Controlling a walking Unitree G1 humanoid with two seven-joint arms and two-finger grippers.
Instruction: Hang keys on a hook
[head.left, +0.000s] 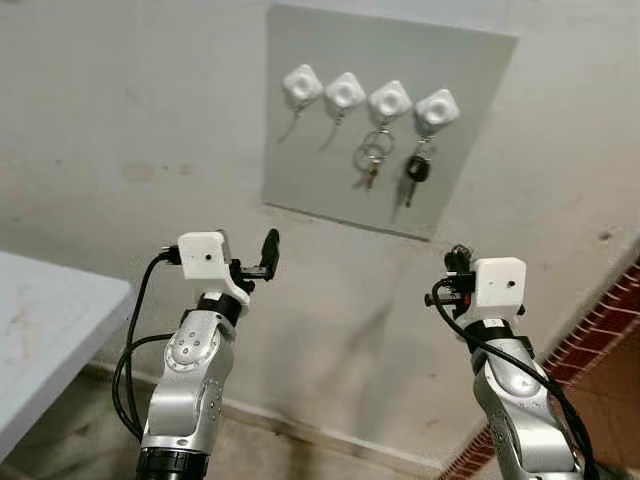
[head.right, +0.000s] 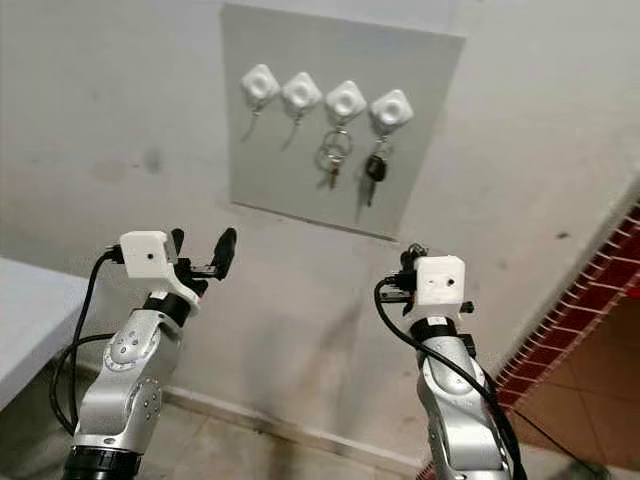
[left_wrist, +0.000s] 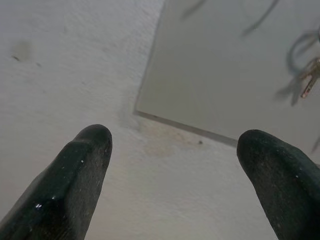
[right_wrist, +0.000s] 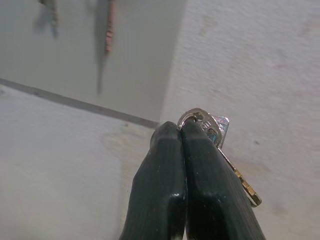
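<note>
A grey board (head.left: 385, 120) hangs on the pale wall (head.left: 130, 120). Four white hooks sit in a row near its top. The first hook (head.left: 302, 85) and the second hook (head.left: 345, 92), counting from the robot's left, are bare. The third hook (head.left: 390, 101) carries a ring of keys (head.left: 372, 158), and the fourth hook (head.left: 437, 109) carries a black-headed key (head.left: 418, 168).

The right gripper (right_wrist: 181, 131) is raised in front of the wall, below the board and off to its right side. Its two fingers are pressed together, and a key (right_wrist: 220, 145) is pinched between them near the tips. The key's silver head and a small ring show just past the fingertips, and its brass-coloured blade runs back alongside one finger (right_wrist: 210, 190). In the head views the key is too small to make out at the gripper (head.left: 458, 262), and whether more than one key hangs from the ring is hard to tell.

The left gripper (head.left: 266, 255) is also raised, below the board's lower left corner. Its fingers (left_wrist: 75, 175) stand wide apart with nothing between them, pointing at the wall and the board's lower edge.

A pale table (head.left: 45, 320) edge shows at the robot's left, and red tile (head.left: 610, 330) runs along the floor at the right.
</note>
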